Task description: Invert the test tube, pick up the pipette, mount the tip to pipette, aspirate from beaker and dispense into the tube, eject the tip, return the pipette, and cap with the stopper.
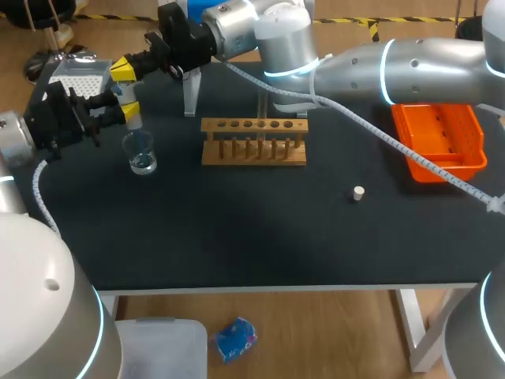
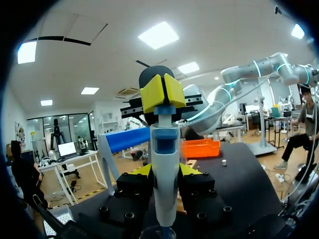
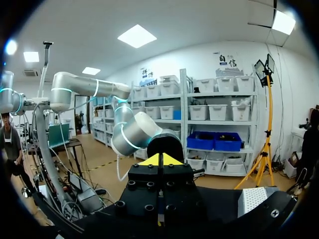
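Left end effector [image 2: 165, 172] pinches pipette [image 2: 164, 149] upright over beaker [image 1: 140, 154]. Right end effector [image 2: 162, 93], fingers pressed together, sits on plunger. Advice: ease plunger up slowly, tip submerged, pipette vertical

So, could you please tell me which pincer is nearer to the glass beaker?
Left. The left pincer holds the pipette just above the beaker; the right pincer sits higher, at the pipette's top.
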Controlling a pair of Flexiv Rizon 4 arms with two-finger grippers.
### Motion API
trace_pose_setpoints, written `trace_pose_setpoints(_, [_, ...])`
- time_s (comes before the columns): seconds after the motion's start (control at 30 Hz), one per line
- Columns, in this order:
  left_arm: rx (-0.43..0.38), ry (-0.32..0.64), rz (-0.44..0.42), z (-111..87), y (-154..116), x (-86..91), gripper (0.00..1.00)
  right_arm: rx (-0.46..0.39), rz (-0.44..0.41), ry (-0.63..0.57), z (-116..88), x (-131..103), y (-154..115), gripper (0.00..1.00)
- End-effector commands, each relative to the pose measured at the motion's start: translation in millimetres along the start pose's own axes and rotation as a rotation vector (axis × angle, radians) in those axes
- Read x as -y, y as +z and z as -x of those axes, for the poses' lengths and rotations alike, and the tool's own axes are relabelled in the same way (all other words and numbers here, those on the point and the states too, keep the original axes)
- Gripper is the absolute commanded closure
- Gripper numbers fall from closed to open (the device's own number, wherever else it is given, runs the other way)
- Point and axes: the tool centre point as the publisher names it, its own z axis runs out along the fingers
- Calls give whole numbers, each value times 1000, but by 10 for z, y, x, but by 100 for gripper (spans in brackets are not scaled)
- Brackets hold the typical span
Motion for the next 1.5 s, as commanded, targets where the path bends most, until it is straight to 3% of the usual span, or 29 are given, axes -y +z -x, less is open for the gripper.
trace_pose_setpoints(0.03, [-1, -1, 1, 3, 3, 26, 100, -1, -12, -5, -5, -51, -8, 100])
trace_pose_setpoints(0.57, [-1, -1, 1, 3, 3, 26, 100, 0, -37, -49, -77, -350, -59, 100])
trace_pose_setpoints(0.6, [-1, -1, 1, 3, 3, 26, 100, 2, -41, -44, -96, -371, -74, 92])
trace_pose_setpoints(0.63, [-1, -1, 1, 3, 3, 26, 100, 8, -48, -31, -123, -392, -93, 15])
trace_pose_setpoints(0.67, [-1, -1, 1, 3, 3, 26, 100, 9, -52, -31, -147, -408, -109, 0])
trace_pose_setpoints(0.97, [-1, -1, 1, 3, 3, 26, 100, 97, -100, -40, -478, -543, -400, 0])
trace_pose_setpoints(1.5, [-1, -1, 1, 3, 3, 26, 100, 316, -179, -44, -1139, -532, -1236, 0])
